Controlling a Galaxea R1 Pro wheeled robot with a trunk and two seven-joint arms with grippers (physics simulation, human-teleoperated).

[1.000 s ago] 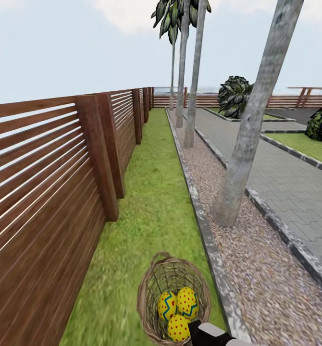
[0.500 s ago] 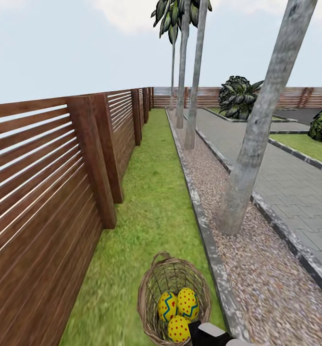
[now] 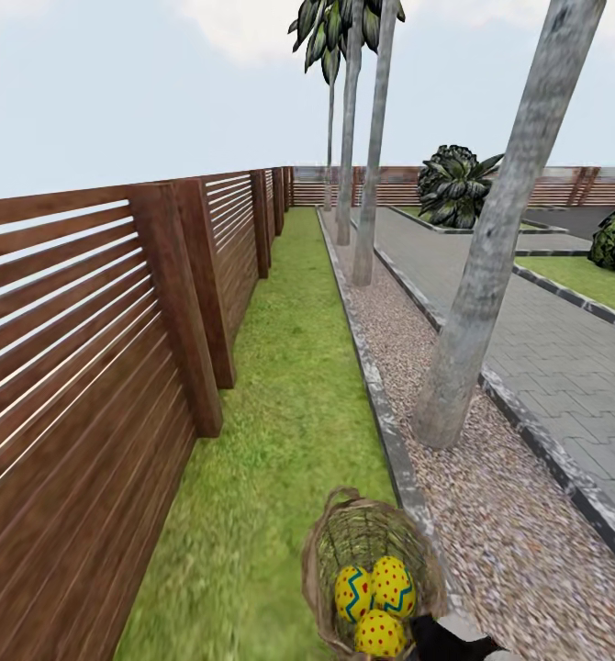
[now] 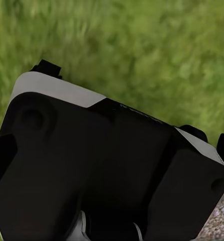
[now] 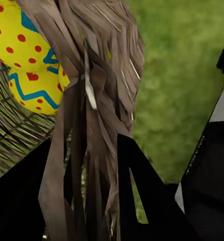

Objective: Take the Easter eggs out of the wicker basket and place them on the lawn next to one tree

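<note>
From the head camera I see the round brown open-weave wicker basket [image 3: 374,574] at the lawn's [image 3: 289,367] right edge, against the grey stone kerb [image 3: 378,404]. Three yellow eggs with red dots and blue-green zigzags [image 3: 377,606] lie clustered inside it. A brown slatted wooden fence [image 3: 96,367] lines the lawn's far side; beyond the kerb runs a pebble gravel strip [image 3: 491,514] holding a mottled grey palm-like trunk [image 3: 491,266], then grey paving [image 3: 564,358].

My left wrist camera shows blurred grass beyond a black-and-white housing [image 4: 107,165]; I cannot tell that gripper's state.

My right wrist camera shows the right gripper [image 5: 99,201] with dark fingers [image 5: 142,201] clamped on the basket's frayed woven rim [image 5: 92,100], the eggs just inside.
</note>
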